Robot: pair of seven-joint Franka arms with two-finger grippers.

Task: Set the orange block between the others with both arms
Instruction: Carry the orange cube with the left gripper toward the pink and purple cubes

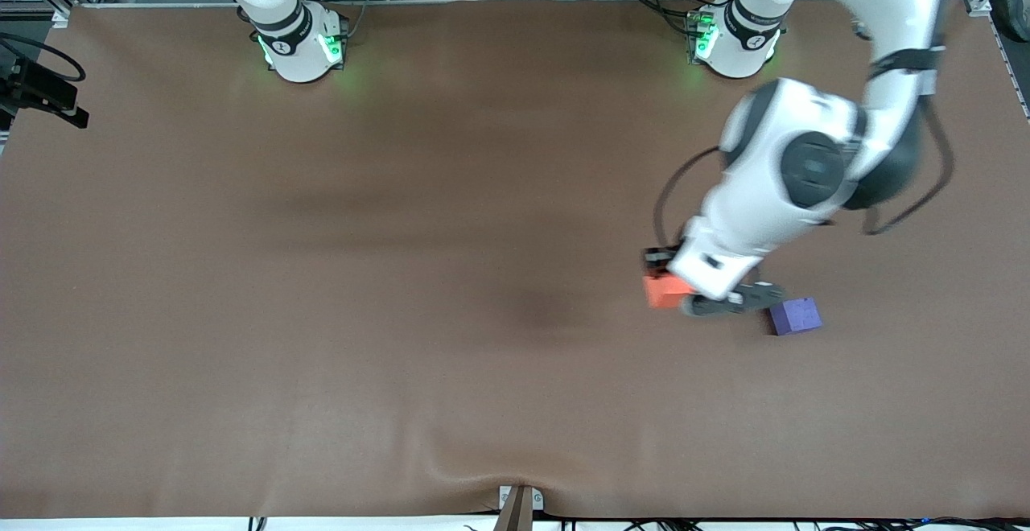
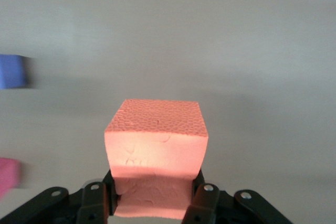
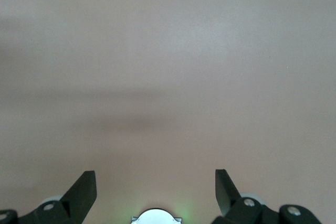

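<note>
**Left pincer clamped on orange block**

I see the left pincer closed on the orange block, over the brown bench toward the left arm's end. The purple block lies near it on the bench. The pink block shows only in the left wrist view. The right pincer waits, jaws spread wide, holding nothing.
</note>
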